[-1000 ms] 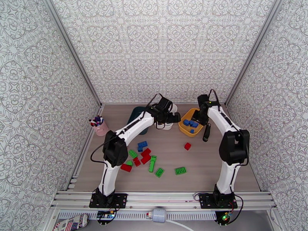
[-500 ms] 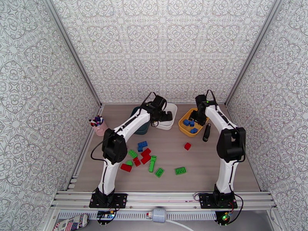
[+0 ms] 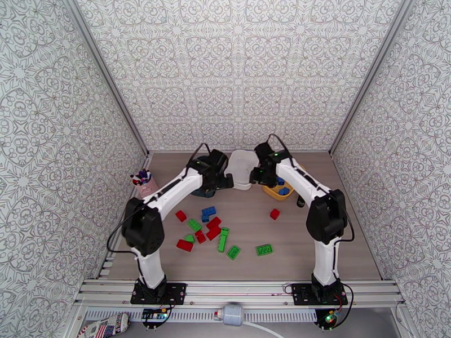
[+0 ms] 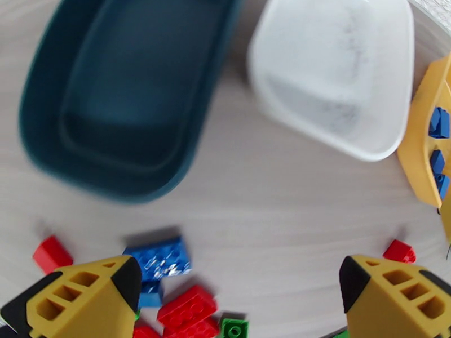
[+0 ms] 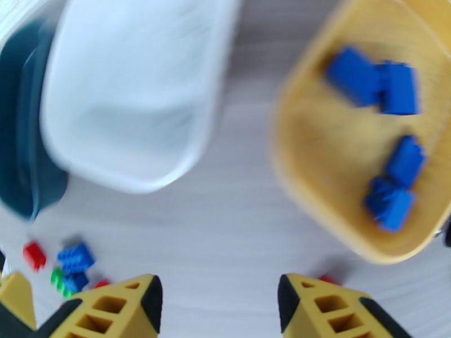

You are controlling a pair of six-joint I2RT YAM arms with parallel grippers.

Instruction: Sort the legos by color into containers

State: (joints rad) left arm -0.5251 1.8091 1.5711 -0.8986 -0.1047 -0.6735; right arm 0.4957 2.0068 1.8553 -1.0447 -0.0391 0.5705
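**Left gripper** (image 4: pixel 237 280): fingers spread wide, nothing between them. It hangs above the table (image 4: pixel 293 221), clear of every brick.
- Close beside one finger (image 4: pixel 84 299) lies a flat blue brick (image 4: pixel 158 259). Off that finger's outer side is a small red brick (image 4: pixel 52 253).
- Under the gap between the fingers are a long red brick (image 4: pixel 187 306) and a green brick (image 4: pixel 234 329).
- Near the other fingertip sits a red square brick (image 4: pixel 400 250).
- Ahead and to the gripper's left is the dark teal tray (image 4: pixel 39 130), floor bare.
- Ahead and to its right is the white tray (image 4: pixel 332 69), also bare inside.
- Further right is the yellow tray (image 4: pixel 414 159), with blue bricks (image 4: pixel 438 122) in it.

**Right gripper** (image 5: pixel 220 302): fingers parted, gap empty, held above the table. Its wrist view is blurred.
- The white tray is ahead-left and the yellow tray ahead-right. The yellow tray holds roughly five blue bricks, in two clusters.
- The teal tray's edge shows past the white one, at the far left.

**Top view:**
- The two grippers flank the near end of the white tray, near each other but apart.
- The loose bricks (image 3: pixel 213 227), red, green and blue, lie scattered back toward the arm bases from the left gripper.
- Two flat green bricks (image 3: pixel 264 250) lie nearest the bases.
- A pink cup of pens (image 3: pixel 147 186) stands well off the left arm's outer side.
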